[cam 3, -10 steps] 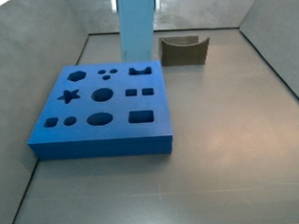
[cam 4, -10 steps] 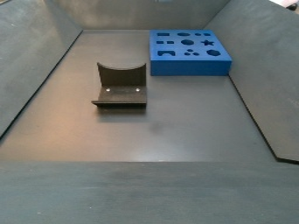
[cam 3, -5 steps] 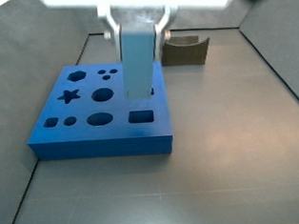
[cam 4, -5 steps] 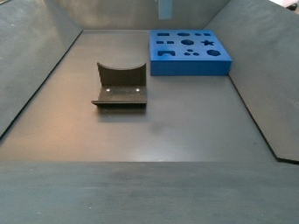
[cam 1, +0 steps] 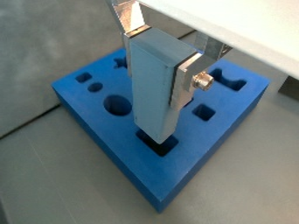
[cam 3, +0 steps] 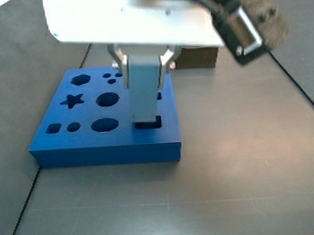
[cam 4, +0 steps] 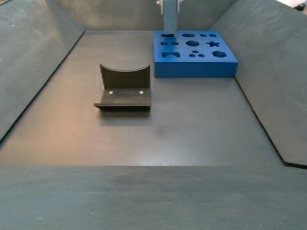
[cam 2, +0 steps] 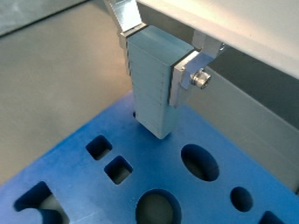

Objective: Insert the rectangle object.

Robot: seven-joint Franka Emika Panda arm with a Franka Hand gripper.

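Note:
My gripper (cam 1: 160, 52) is shut on the rectangle object (cam 1: 152, 87), a slim light-blue bar held upright between the silver fingers (cam 1: 187, 80). The bar's lower end stands at the mouth of a rectangular hole (cam 1: 158, 145) near the front edge of the dark-blue board (cam 1: 111, 144). How deep it sits I cannot tell. A side view shows the gripper (cam 3: 142, 58), bar (cam 3: 144, 90) and board (cam 3: 101, 143). Both also show in a wrist view: gripper (cam 2: 158, 52), bar (cam 2: 152, 92), board (cam 2: 70, 175). In a side view only the bar (cam 4: 170, 16) and the fingertips show above the board (cam 4: 192, 70).
A small brown U-shaped block (cam 4: 124, 88) stands on the grey floor away from the board; in a side view it (cam 3: 196, 57) is mostly hidden behind the gripper. The board has several other shaped holes. Grey walls (cam 4: 36, 81) enclose the floor.
The gripper has come down with the bar, from high above the board to its rectangular hole. The white gripper body now fills the top of a side view.

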